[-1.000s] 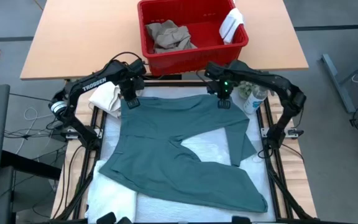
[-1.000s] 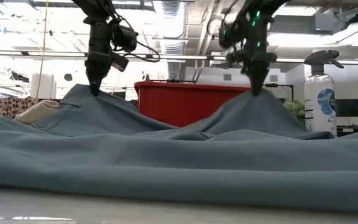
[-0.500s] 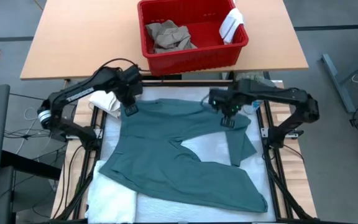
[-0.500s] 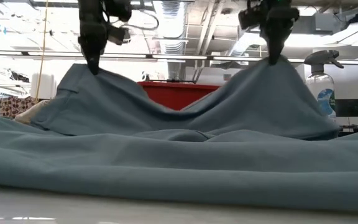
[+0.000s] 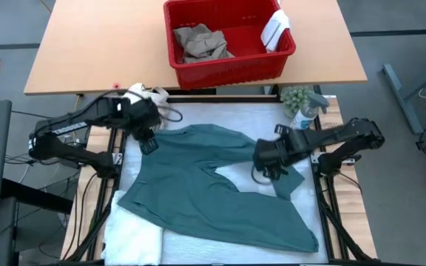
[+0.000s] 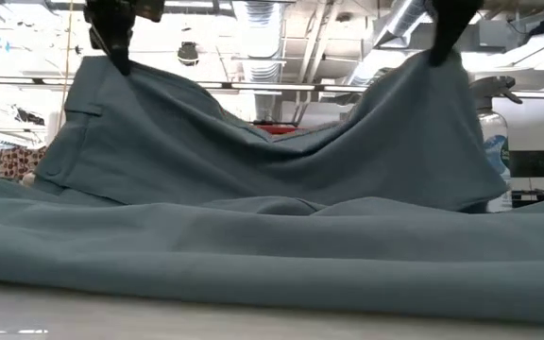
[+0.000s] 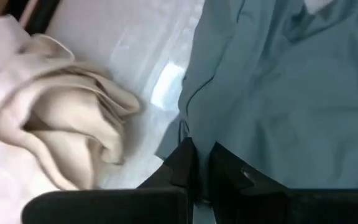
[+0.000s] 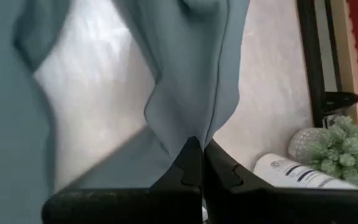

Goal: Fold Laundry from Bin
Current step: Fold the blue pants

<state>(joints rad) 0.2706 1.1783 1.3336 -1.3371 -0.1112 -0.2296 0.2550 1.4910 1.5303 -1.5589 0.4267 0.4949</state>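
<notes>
The low view shows the teal garment (image 6: 272, 179) sagging between two raised corners, hiding the bin (image 5: 228, 37). From above it lies spread on the table. Left gripper (image 5: 148, 142) and right gripper (image 5: 266, 157) each pinch its edge.

**Raised cloth fills the middle, edges crowded**

The teal garment (image 5: 213, 181) hangs lifted between both claws, a curtain across the middle of the counter (image 5: 198, 235). Left claw (image 5: 148, 145) has a cream bundle (image 7: 61, 137) close beside it. Right claw (image 5: 272, 168) has a spray bottle (image 5: 306, 114) and small plant (image 5: 296, 96) near its far side. Beyond, the red bin (image 5: 228, 63) blocks the back; bare tabletop lies open either side of it.
</notes>
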